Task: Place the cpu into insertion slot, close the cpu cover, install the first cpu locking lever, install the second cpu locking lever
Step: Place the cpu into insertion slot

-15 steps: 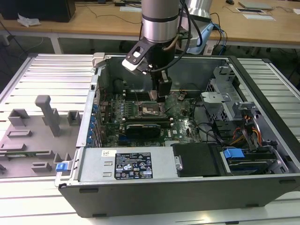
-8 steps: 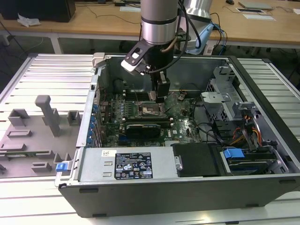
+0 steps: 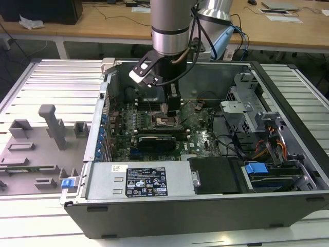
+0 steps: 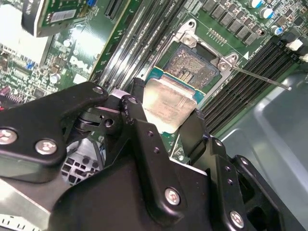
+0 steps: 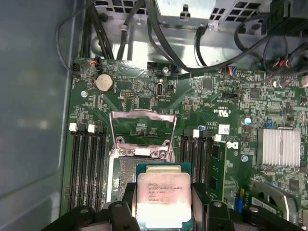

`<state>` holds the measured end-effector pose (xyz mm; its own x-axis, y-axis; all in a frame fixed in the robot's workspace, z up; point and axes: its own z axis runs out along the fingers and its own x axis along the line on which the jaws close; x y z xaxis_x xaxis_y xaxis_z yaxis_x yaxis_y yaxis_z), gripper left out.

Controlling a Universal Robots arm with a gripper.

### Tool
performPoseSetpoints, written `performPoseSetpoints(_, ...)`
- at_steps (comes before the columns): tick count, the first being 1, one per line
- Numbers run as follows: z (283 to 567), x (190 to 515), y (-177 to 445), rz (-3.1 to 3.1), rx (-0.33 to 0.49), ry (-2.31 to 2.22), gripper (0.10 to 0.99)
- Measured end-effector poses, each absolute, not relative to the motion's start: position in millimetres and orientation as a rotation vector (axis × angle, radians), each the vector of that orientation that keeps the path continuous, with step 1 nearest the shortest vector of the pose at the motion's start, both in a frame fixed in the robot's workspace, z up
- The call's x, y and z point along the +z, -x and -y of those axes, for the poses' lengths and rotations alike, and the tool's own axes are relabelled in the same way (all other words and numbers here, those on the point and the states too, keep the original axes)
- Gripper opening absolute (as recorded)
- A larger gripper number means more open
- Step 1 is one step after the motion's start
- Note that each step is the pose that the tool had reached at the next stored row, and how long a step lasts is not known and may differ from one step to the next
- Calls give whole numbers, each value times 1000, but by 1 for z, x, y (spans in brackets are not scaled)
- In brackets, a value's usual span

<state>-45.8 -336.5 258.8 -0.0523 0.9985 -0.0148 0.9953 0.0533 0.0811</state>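
Observation:
The cpu (image 5: 163,196), a square chip with a silver top and greenish rim, is held flat in my gripper (image 5: 163,204), which is shut on its two opposite edges. It also shows in the second wrist view, cpu (image 4: 169,102), between my gripper's black fingers (image 4: 136,96). It hangs just over one edge of the insertion slot (image 4: 191,64), whose dark contact field (image 5: 123,179) lies bare. The cpu cover (image 5: 142,126) stands flipped open beyond the slot. A thin locking lever (image 4: 260,77) sticks out, raised. In the exterior view my gripper (image 3: 172,109) hovers over the slot (image 3: 165,122) inside the open computer case.
Long memory slots (image 5: 89,159) flank the socket on both sides. A black expansion card (image 3: 162,139) lies just in front of the socket, and a heatsink (image 5: 279,147) is nearby. Cables (image 5: 159,29), a drive cage (image 3: 247,113) and the case wall (image 5: 33,106) surround the board. A grey fixture plate (image 3: 36,149) lies outside the case.

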Motion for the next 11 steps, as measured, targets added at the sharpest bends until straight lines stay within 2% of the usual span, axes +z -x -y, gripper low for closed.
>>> performPoseSetpoints(11,336,251,53,-2205,83,-2142,541)
